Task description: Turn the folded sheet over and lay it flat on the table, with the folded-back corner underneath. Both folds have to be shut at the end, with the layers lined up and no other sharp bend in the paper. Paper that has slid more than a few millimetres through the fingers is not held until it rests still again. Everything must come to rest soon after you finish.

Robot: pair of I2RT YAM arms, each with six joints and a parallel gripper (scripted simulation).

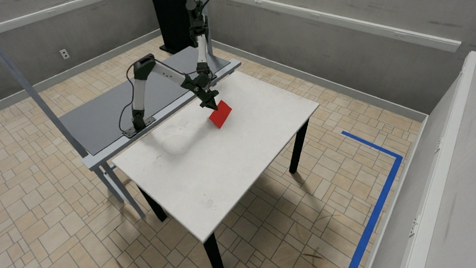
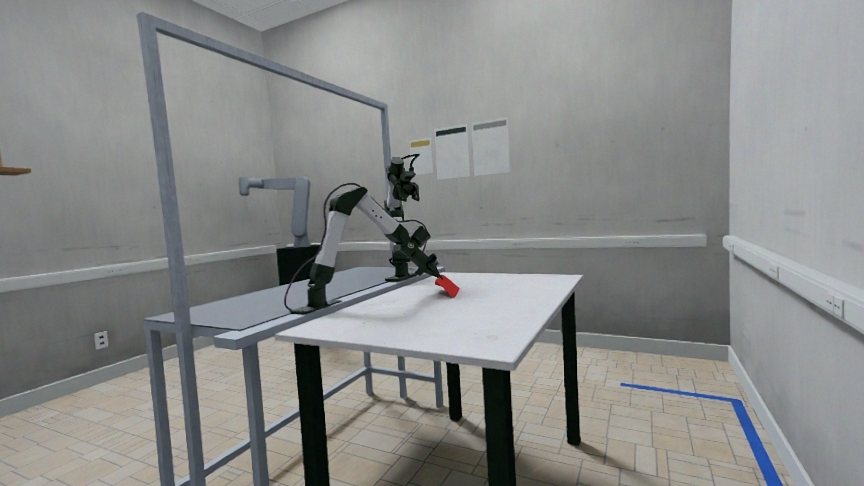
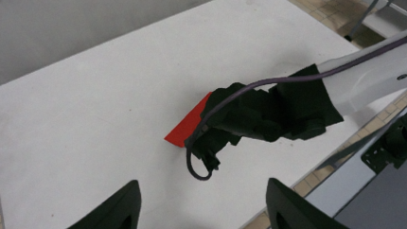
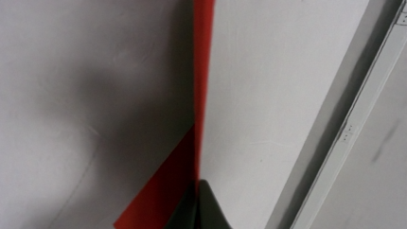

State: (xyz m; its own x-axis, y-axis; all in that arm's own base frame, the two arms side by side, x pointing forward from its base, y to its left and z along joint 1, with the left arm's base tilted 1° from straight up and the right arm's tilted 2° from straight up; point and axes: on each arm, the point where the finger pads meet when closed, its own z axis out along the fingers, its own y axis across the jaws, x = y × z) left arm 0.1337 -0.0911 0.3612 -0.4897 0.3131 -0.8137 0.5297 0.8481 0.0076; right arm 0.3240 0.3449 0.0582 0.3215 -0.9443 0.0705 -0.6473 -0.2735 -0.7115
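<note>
The red folded sheet hangs steeply tilted over the table, its lower edge close to the top; contact is unclear. My right gripper is shut on its upper edge. In the right wrist view the sheet is nearly edge-on, and a darker triangular part stands out to the left. I cannot tell whether both folds are shut. My left gripper is open and empty, high above the table, away from the sheet. The right arm hides part of the sheet in the left wrist view.
The white table extends on all sides of the sheet. The right arm reaches across the table's near-base edge. The grey bench with both arm bases runs along that side, beside the upright frame.
</note>
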